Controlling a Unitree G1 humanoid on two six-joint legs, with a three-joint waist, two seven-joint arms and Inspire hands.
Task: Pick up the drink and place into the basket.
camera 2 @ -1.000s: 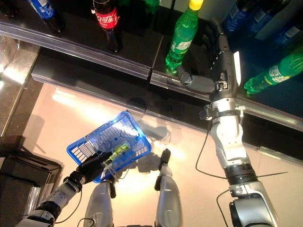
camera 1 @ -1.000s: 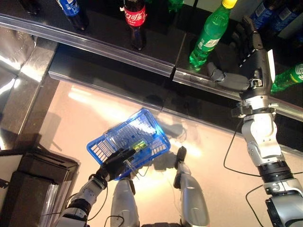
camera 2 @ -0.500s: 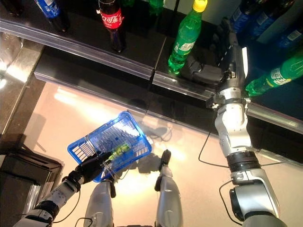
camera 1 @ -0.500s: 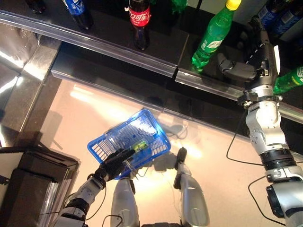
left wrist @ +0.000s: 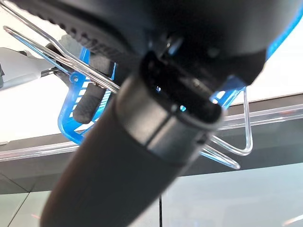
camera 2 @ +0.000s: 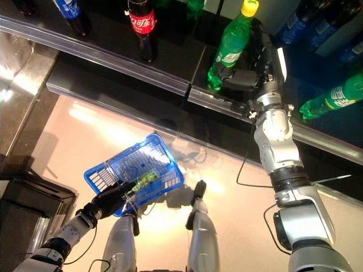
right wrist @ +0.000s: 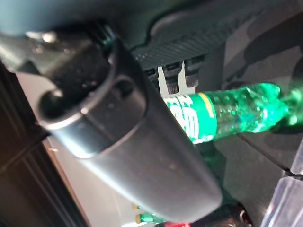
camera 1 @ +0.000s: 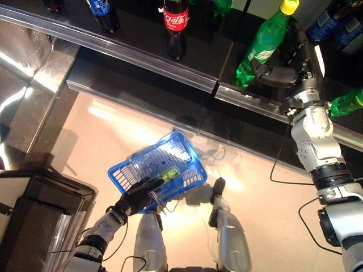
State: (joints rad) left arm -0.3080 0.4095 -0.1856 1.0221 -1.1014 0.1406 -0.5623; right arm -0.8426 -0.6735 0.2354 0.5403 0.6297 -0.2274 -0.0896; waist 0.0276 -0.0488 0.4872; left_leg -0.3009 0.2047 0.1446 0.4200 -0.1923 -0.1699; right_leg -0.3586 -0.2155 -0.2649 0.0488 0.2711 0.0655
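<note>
Green and capped in yellow, the drink bottle [camera 1: 262, 44] stands on the dark shelf [camera 1: 142, 39] near its clear front rail [camera 1: 170, 68]. Its long axis leans from the base by the rail up and away to the cap at the far right. The right hand [camera 1: 292, 59] is at the bottle's right side, thumb reaching across toward its lower body and fingers straight up behind it; the right wrist view shows the bottle [right wrist: 222, 113] just past the thumb, but I cannot tell whether the hand touches it or has closed on it. Low at the left, the left hand [camera 1: 136, 195] is curled round the wire handle of the blue basket [camera 1: 159, 170], which hangs tilted over the pale floor. A red-labelled cola bottle [camera 1: 174, 25] and a blue-labelled bottle [camera 1: 104, 11] stand further left on the shelf, and another green bottle [camera 1: 346, 102] shows at the right.
</note>
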